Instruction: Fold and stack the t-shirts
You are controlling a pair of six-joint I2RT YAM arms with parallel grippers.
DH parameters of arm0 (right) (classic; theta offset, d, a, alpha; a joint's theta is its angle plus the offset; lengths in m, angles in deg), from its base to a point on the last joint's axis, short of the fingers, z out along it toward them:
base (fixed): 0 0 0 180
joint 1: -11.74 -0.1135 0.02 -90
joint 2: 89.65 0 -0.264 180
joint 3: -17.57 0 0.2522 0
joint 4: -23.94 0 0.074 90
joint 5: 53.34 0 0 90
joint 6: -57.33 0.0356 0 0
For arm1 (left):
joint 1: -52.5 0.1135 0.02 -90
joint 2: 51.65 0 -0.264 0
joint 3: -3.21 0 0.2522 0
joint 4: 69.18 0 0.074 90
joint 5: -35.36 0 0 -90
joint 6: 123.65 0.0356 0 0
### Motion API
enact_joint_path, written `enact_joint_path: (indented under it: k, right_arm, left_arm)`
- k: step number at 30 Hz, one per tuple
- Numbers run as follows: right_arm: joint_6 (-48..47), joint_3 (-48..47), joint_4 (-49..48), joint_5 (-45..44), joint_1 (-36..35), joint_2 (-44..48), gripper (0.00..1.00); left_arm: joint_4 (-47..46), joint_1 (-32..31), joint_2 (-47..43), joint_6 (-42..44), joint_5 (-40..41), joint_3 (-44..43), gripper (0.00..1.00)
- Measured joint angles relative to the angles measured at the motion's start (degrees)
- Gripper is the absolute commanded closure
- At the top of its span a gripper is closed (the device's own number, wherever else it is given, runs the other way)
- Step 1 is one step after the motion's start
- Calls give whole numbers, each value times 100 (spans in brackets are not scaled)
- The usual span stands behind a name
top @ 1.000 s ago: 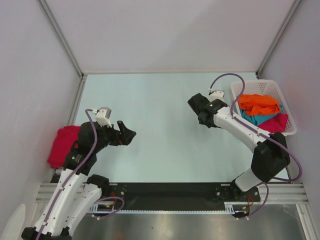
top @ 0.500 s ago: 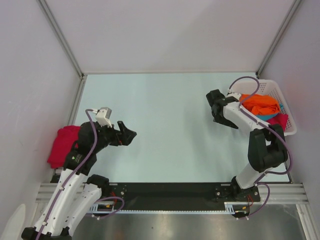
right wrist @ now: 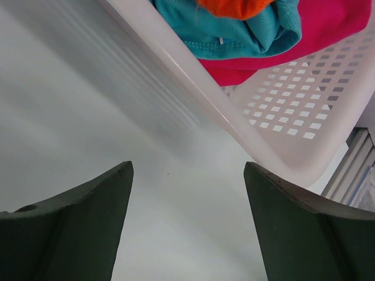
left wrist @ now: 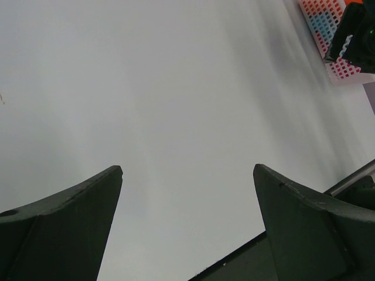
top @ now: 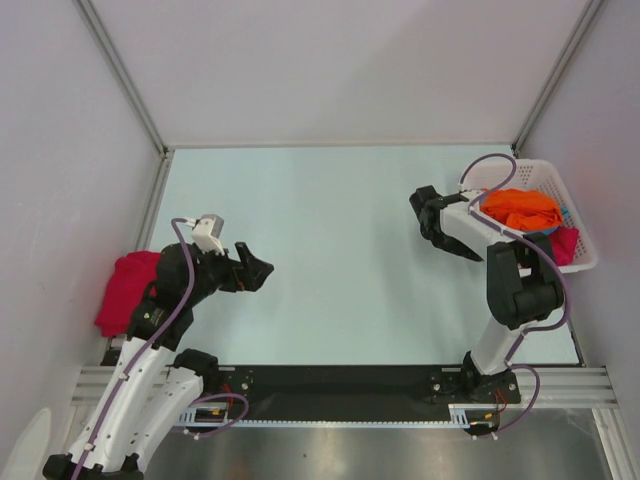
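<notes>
While my right gripper (right wrist: pixel 187 168) hangs over the pale table (top: pixel 320 200), its fingers (right wrist: pixel 88 222) stand wide apart with nothing between them. The white lattice basket (right wrist: pixel 293 158) lies just ahead and to the right of my fingertips, and its rim runs slantwise across my wrist view. Inside it, the orange t-shirt (right wrist: pixel 234 6) sits on top, the teal t-shirt (right wrist: pixel 258 32) is bunched below it, and a pink t-shirt (right wrist: pixel 334 26) lies under both against the lattice wall. From above, this gripper (top: pixel 428 212) is outside the basket (top: pixel 580 262), just beside its left edge, touching no cloth.

My left gripper (top: pixel 255 270) hovers over the table's left side, its fingers (left wrist: pixel 70 222) spread apart too and holding nothing. The crimson t-shirt (top: pixel 120 295) lies folded at the table's left edge, behind that arm and well apart from the fingertips.
</notes>
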Motion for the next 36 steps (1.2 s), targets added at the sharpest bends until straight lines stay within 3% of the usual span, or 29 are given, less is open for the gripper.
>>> enact_joint_path:
  k: [15, 29, 30, 33, 34, 36]
  right_arm:
    - [227, -221, 658, -664, 66, 278, 16]
    - [-538, -363, 2, -275, 793, -74, 19]
    - [-581, -385, -35, -223, 820, -133, 21]
    - [-723, -474, -127, -68, 861, -289, 39]
    - [-776, -496, -175, -2, 870, -330, 59]
    - [-962, -522, -291, 162, 874, -391, 77]
  left_arm:
    - [-2, 0, 13, 2, -17, 0, 1]
    - [0, 0, 13, 44, -20, 0, 1]
    - [0, 0, 13, 46, -20, 0, 0]
    - [0, 0, 13, 46, -20, 0, 0]
    - [0, 0, 13, 44, -20, 0, 0]
    - [2, 0, 13, 44, -20, 0, 0]
